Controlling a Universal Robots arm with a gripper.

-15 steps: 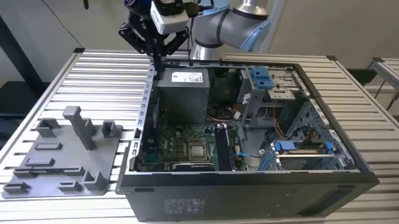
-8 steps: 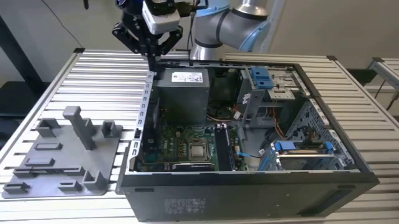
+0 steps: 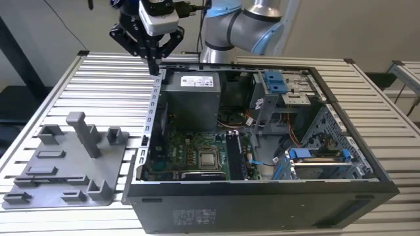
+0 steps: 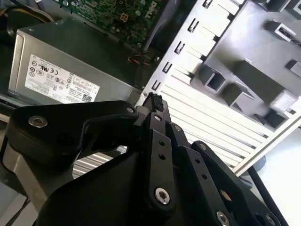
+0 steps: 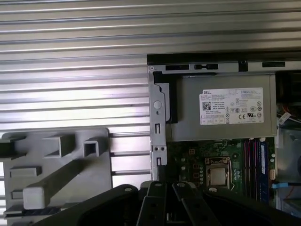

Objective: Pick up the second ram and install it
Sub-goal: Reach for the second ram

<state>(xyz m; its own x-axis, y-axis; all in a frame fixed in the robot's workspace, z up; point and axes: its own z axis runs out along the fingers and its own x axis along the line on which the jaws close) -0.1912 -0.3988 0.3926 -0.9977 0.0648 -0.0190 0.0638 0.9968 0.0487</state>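
Count on one slatted metal table (image 3: 59, 88):
- one open black computer tower case (image 3: 262, 206)
- one grey metal power supply box (image 3: 190, 98)
- one green motherboard (image 3: 190, 155), carrying one square silver processor chip (image 3: 209, 159)
- one grey plastic fixture tray (image 3: 72, 164) (one tall post (image 3: 84, 135) on it)
- one black gripper (image 3: 155, 70)

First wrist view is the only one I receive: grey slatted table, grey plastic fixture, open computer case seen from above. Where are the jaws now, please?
Observer: In the exterior view the black gripper hangs over the corner of the open black computer case, beside the grey metal power supply box.
Operator: Are the jaws open?
Observer: No. In the second wrist view they are shut, tips together, with nothing between them.
Operator: Does the long grey post stand or lie?
Observer: The tall grey plastic post stands upright on the fixture.
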